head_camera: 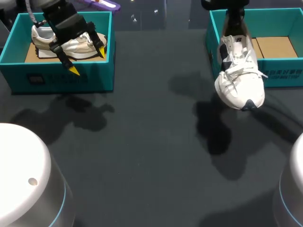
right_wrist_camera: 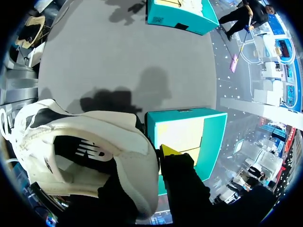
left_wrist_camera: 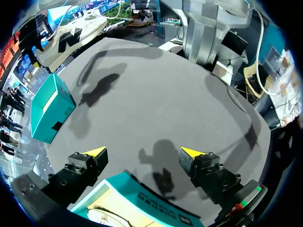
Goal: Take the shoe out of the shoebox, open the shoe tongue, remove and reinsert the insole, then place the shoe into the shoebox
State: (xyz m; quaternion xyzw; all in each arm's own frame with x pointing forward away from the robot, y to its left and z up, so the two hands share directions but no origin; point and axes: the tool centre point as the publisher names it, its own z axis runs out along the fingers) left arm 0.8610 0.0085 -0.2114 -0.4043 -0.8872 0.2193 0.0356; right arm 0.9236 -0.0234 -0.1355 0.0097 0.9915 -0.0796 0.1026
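My right gripper [head_camera: 234,22] is shut on the heel collar of a white shoe with dark patches [head_camera: 239,71]. The shoe hangs toe-down over the front wall of the right teal shoebox [head_camera: 279,59]. In the right wrist view the shoe [right_wrist_camera: 85,151] fills the space beside one yellow fingertip [right_wrist_camera: 168,152]; the other finger is hidden inside it. My left gripper [head_camera: 87,60] stands open above the front wall of the left teal shoebox [head_camera: 61,78], which holds a beige-white shoe [head_camera: 71,43]. Nothing is between its fingers [left_wrist_camera: 143,152], which hang over that box's edge [left_wrist_camera: 147,196].
The dark table [head_camera: 151,142] stretches between the two boxes. The right shoebox shows a bare cardboard floor [head_camera: 277,46]. White rounded arm bases rise at the near left [head_camera: 23,179] and near right [head_camera: 291,189] corners.
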